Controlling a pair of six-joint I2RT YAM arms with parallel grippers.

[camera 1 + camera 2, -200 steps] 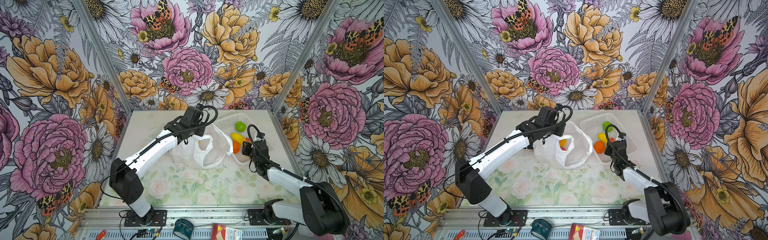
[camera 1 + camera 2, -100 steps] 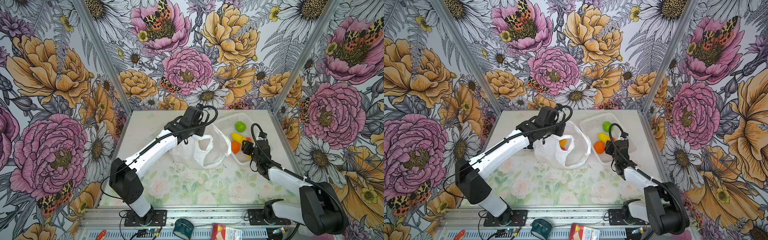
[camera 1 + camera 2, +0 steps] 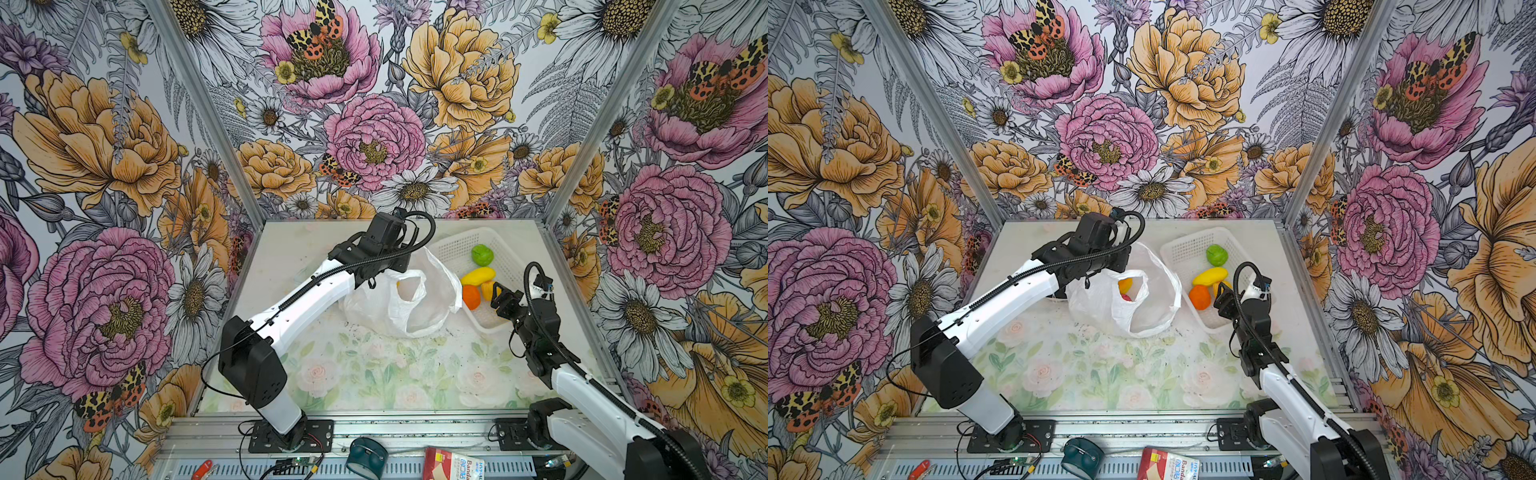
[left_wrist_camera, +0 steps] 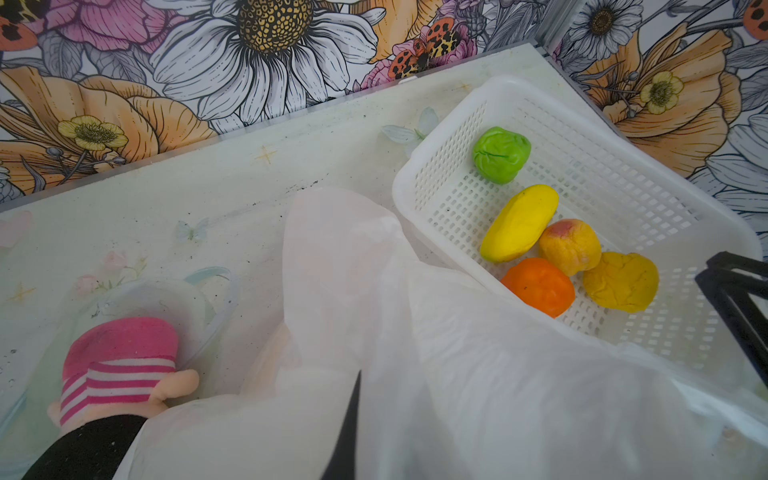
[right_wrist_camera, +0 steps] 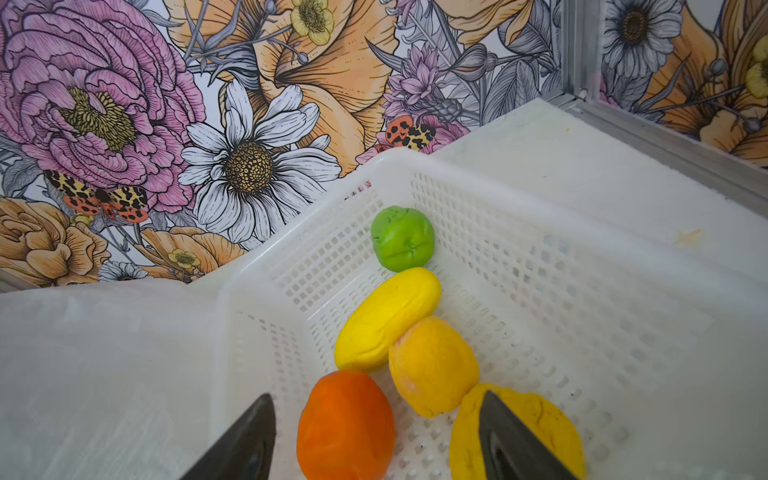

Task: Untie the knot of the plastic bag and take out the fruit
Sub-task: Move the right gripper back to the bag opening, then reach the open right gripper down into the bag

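Where the counter [image 3: 332, 374] reaches its far right corner, a white perforated basket [image 3: 451, 249] is found. Five pieces of the fruit are recorded inside it, spread from its left wall to its middle. A long yellow fruit [image 3: 478, 275], an orange fruit [image 3: 471, 296], a peach-toned fruit [image 4: 569, 246] and a deep yellow fruit [image 4: 621, 281] are clustered close together. A green fruit [image 3: 482, 254] is set just beyond them, towards the basket's far wall.

The plastic bag [image 3: 399, 307] is located mid-counter, nearer the far edge, with its right side pressed against the basket's left wall. Its mouth is observed open and raised. Within the mouth, in a top view, a yellow-orange fruit [image 3: 1125, 284] and a red fruit [image 3: 1126, 297] are noted.

The left jaws are clenched on a fold at the bag's far rim. In the left wrist view the closed fingers [image 4: 352, 415] are seen only as a thin black sliver with bag film gathered on both sides.

The right jaws are released and held wide over the basket's near end. In the right wrist view its fingers [image 5: 245, 444] are seen to either side of the orange fruit, and one overlaps the deep yellow fruit. Contact with either fruit cannot be determined.

A pink-and-white striped soft toy [image 4: 120, 361] is noted on the counter beside the bag, at a clear bowl [image 4: 216, 291]. Whether it lies inside the bowl cannot be told.
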